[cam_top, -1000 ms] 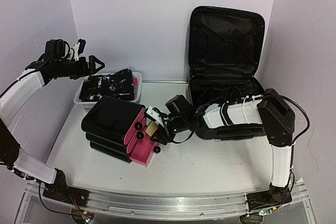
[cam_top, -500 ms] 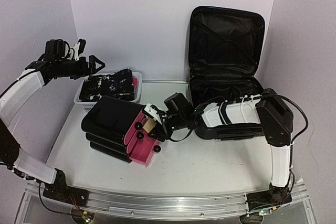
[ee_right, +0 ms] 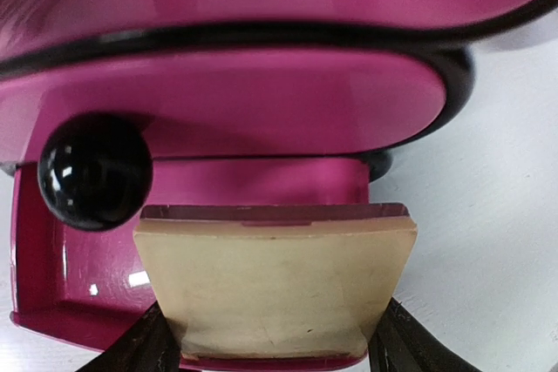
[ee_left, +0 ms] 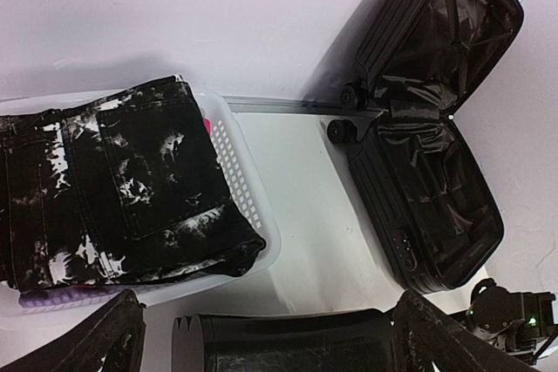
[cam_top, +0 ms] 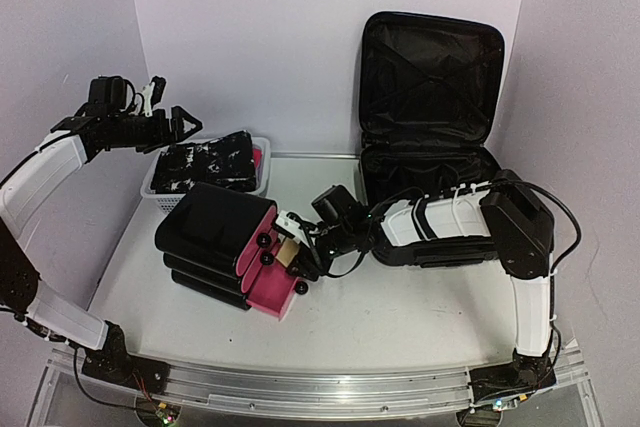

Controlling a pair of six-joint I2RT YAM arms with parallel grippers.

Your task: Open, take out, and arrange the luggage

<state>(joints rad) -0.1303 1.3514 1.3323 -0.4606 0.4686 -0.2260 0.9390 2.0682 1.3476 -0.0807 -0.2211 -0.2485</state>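
So, luggage (cam_top: 430, 77): it stands at the back right of the surface (cam_top: 400, 317), already open. The lid is propped upright against the wall with its black lining showing. My own right arm hides part of the lower half, but my left wrist view shows nothing inside.
Small chest of drawers: it lies left of centre, pink side and black knobs turned toward the right pincer. I judge the opening done and the arranging in hand.
Right pincer (cam_top: 292, 252): it reaches low across the surface to the pink side and is closed part-way on a tan block (ee_right: 275, 285). A finger sits against each flank of the block, just beside one knob (ee_right: 94, 172) (what the block is, I cannot tell).
Why there: I reckon a low, slanting reach lets me work at the open bottom drawer.
Left pincer (cam_top: 188, 123): spread fully wide and holding nothing, it hovers above the white basket (ee_left: 237, 172), out of the way.
Basket: it sits at the back left and carries a folded black-and-white garment (ee_left: 131, 180).
Room: pale lilac walls (cam_top: 280, 47) close round the white surface, and a metal rail (cam_top: 300, 387) runs along the near edge.
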